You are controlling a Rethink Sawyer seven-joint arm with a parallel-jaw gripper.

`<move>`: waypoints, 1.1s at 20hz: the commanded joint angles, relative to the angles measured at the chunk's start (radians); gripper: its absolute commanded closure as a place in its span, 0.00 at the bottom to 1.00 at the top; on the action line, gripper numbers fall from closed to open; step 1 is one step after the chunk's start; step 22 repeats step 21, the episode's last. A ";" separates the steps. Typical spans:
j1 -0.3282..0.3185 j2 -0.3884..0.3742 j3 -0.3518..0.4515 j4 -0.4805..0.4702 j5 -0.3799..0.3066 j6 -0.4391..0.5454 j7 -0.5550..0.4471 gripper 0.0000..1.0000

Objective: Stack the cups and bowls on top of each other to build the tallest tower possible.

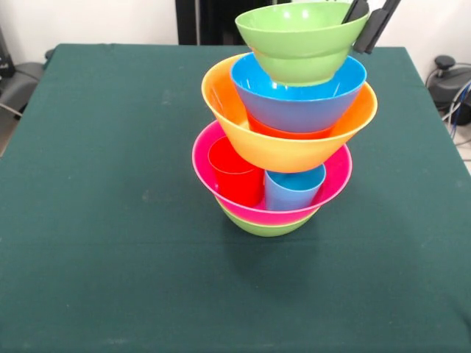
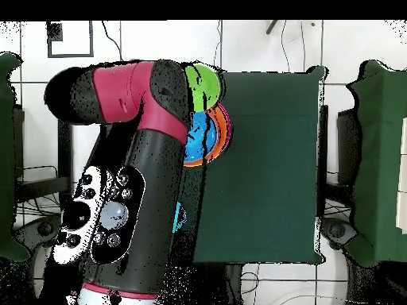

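tower (image 1: 283,140): one pile, just past the centre of the green desk (image 1: 110,220) toward 12 o'clock in the front view; leans a little toward 1 o'clock.
base: green bowl (image 1: 265,227), only its lower rim shows under the pink bowl (image 1: 335,180).
pink bowl: large; holds a red cup (image 1: 234,173) at 9 o'clock and a light blue cup (image 1: 293,188) at 3 o'clock, both upright, side by side.
yellow-orange bowl (image 1: 283,153): large, sits on the two cups, tilted.
orange bowl (image 1: 283,132): small, only an edge shows inside the yellow-orange one, under the blue bowl (image 1: 302,103).
blue bowl: medium, nested in the yellow-orange bowl.
top: green bowl, held in the air above the blue bowl, rim near the picture's top edge.
gripper (image 1: 370,20): at 1 o'clock of the top green bowl, two dark fingers (image 1: 377,28) at its rim; one seems inside, one outside, so pinching the rim.
overhead: red and black arm (image 2: 131,183) covers most of the pile; green, blue, orange and pink edges peek out at 3 o'clock of the arm, near the middle of the desk's width.
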 commanded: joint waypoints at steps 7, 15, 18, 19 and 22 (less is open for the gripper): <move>0.021 0.032 0.066 0.129 -0.068 -0.083 0.053 1.00; 0.019 0.030 0.065 0.156 -0.068 -0.159 0.065 1.00; 0.021 0.030 0.060 0.165 -0.070 -0.173 0.061 1.00; 0.022 0.030 0.059 0.165 -0.070 -0.172 0.058 1.00; 0.022 0.031 0.056 0.165 -0.070 -0.170 0.052 1.00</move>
